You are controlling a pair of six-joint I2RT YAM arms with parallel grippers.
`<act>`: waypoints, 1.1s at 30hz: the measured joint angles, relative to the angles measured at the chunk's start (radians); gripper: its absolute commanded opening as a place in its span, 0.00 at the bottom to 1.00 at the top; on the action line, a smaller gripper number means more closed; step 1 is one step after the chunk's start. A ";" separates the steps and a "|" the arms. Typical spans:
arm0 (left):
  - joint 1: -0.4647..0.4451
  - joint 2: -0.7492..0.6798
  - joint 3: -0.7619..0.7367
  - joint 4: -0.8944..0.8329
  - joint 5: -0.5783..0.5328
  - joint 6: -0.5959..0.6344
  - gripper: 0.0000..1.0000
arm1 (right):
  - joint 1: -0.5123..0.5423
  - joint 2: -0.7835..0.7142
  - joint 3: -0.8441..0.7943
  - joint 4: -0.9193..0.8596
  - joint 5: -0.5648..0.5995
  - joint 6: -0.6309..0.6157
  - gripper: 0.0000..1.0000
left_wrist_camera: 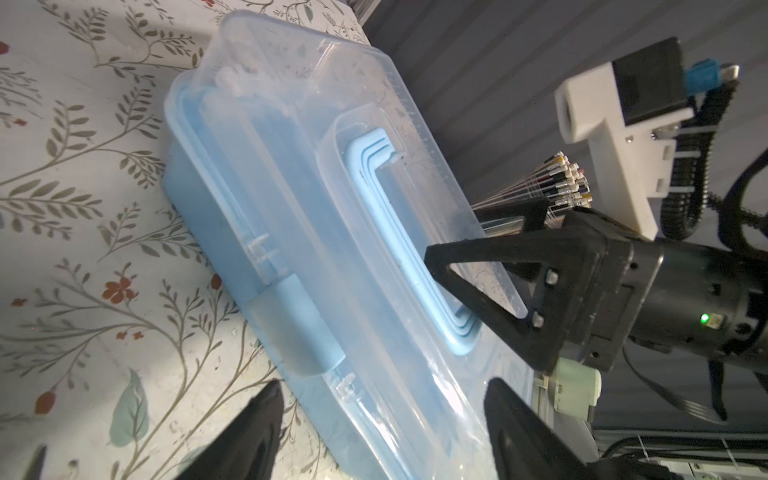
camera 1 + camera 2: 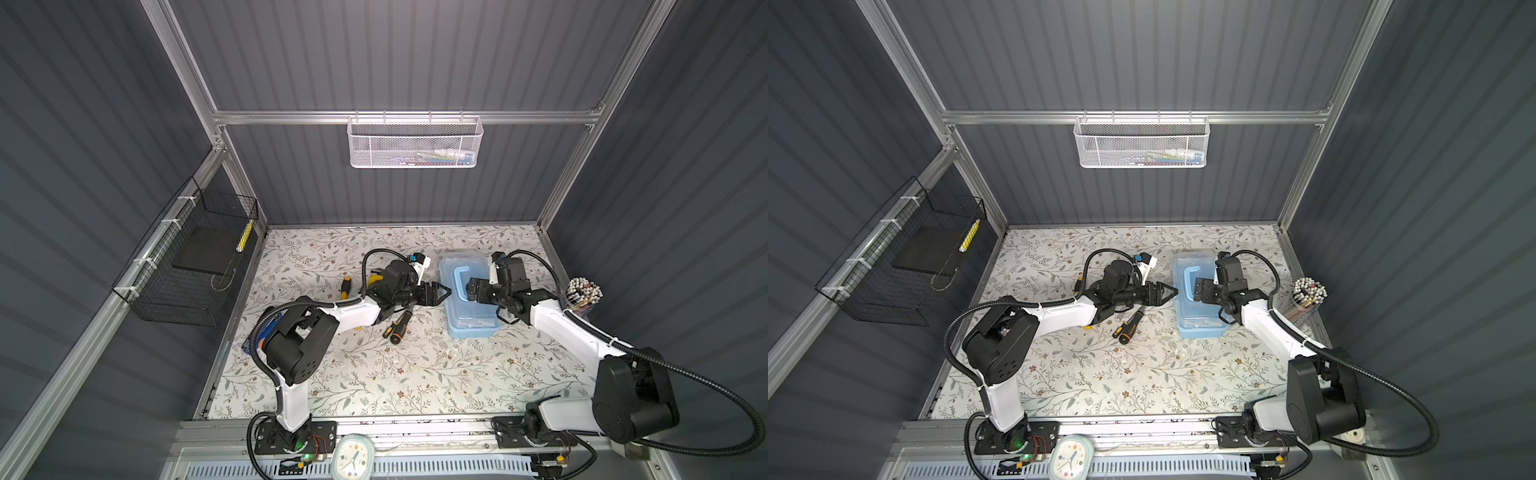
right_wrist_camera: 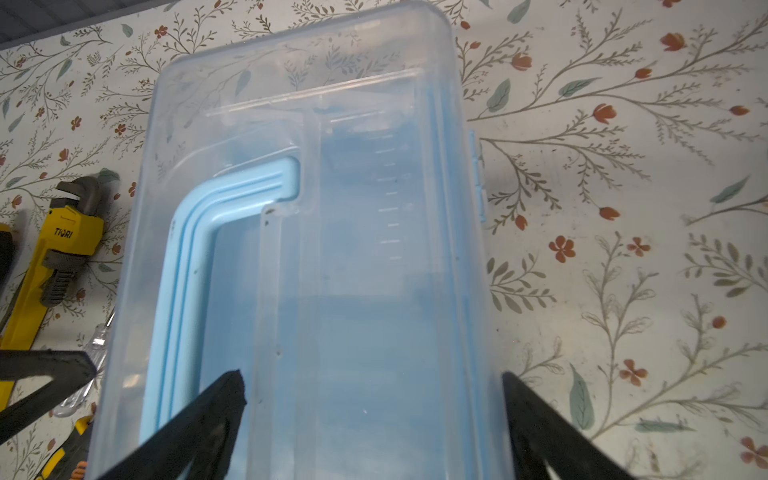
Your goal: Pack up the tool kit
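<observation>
The tool kit (image 2: 471, 318) is a light-blue case with a clear lid lying down on it, right of the table's middle. Its blue C-shaped handle (image 3: 183, 257) lies flat in the lid. My left gripper (image 2: 444, 292) is open at the case's left long edge. In the left wrist view one finger is beside the wall and the other over the lid. My right gripper (image 3: 374, 386) is open low over the lid, spanning from beside the handle to the far edge. A yellow pipe wrench (image 3: 62, 241) and orange-black screwdrivers (image 2: 401, 326) lie on the table left of the case.
A yellow-black screwdriver (image 2: 345, 286) lies further left, partly under my left arm. A cup of thin sticks (image 2: 584, 293) stands at the right edge. A white mesh basket (image 2: 415, 143) hangs on the back rail and a black wire basket (image 2: 195, 257) on the left wall.
</observation>
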 measured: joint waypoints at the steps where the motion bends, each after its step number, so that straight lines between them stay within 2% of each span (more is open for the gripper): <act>1: 0.000 0.011 0.000 0.012 0.001 -0.013 0.70 | -0.003 0.000 0.000 0.001 -0.008 -0.003 0.91; 5: -0.005 0.037 -0.002 0.021 -0.005 -0.064 0.67 | -0.017 0.001 -0.001 0.002 -0.030 -0.010 0.87; 9: -0.005 0.037 -0.004 0.013 -0.033 -0.093 0.71 | -0.037 0.001 -0.006 0.008 -0.062 -0.011 0.85; 15: -0.005 0.055 -0.004 0.013 -0.048 -0.132 0.67 | -0.057 0.003 -0.012 0.019 -0.106 -0.026 0.85; 23: -0.005 0.114 -0.004 0.055 -0.045 -0.192 0.69 | -0.066 0.026 0.004 0.015 -0.130 -0.050 0.85; 33: -0.006 0.114 0.008 0.074 -0.053 -0.198 0.71 | -0.106 0.051 0.001 0.068 -0.214 -0.061 0.85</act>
